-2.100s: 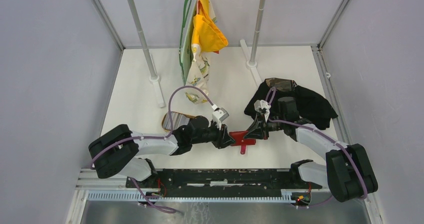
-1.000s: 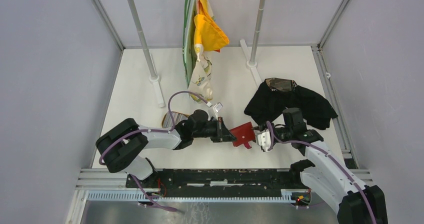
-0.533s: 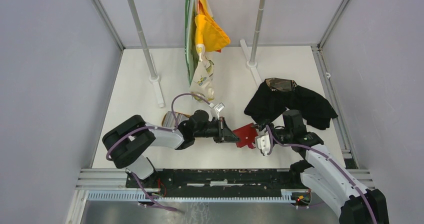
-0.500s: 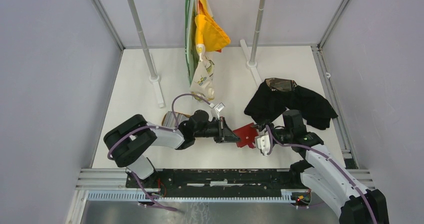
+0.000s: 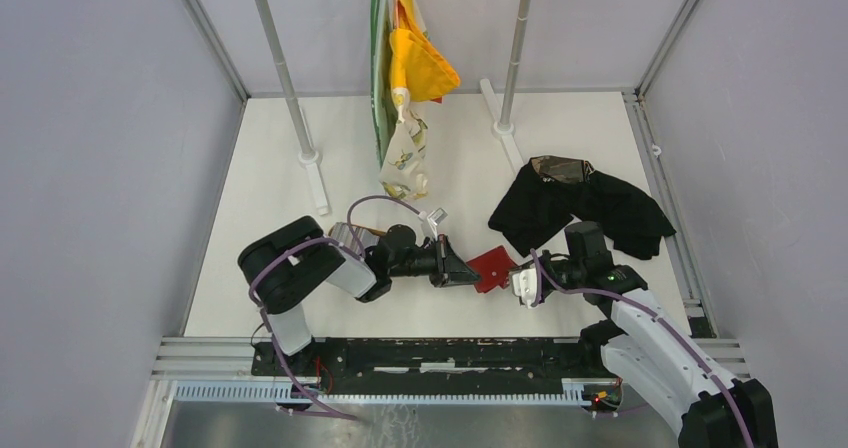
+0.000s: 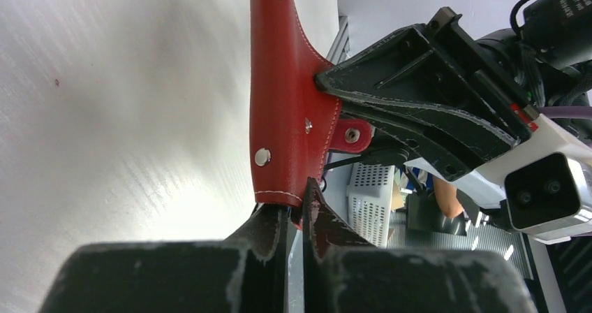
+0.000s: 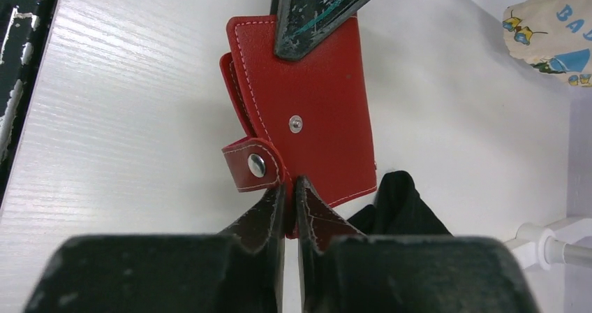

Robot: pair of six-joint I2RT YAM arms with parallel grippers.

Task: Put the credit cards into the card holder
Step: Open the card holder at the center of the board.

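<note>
So where this is at: the red card holder [image 7: 314, 103] is hanging just above the white table [image 5: 280, 168], roughly mid-table and towards the near edge, with an arm on each side of it. The left gripper [image 6: 294, 212] is pinching one short edge with its fingers squeezed tight. The right gripper [image 7: 290, 198] is biting down on the opposite edge, right beside the little strap [image 7: 251, 165], with its fingers pressed nearly together on the leather.

The strap is dangling loose, not snapped onto its stud, but the card holder itself is looking folded flat to me. I'm not seeing a single card in it or in either gripper. As for the cards [image 5: 343, 232], I'm only getting a greyish bit peeking out behind the left arm, further left on the table, too hidden to say much. So I'm guessing we're only at the "get it open" stage, with every card left to go.

Compared to half a second back, the right fingers were already clamping the card holder, and they still are. The left arm's shoulder is also swinging in towards the right. The card holder is barely shifting.
</note>
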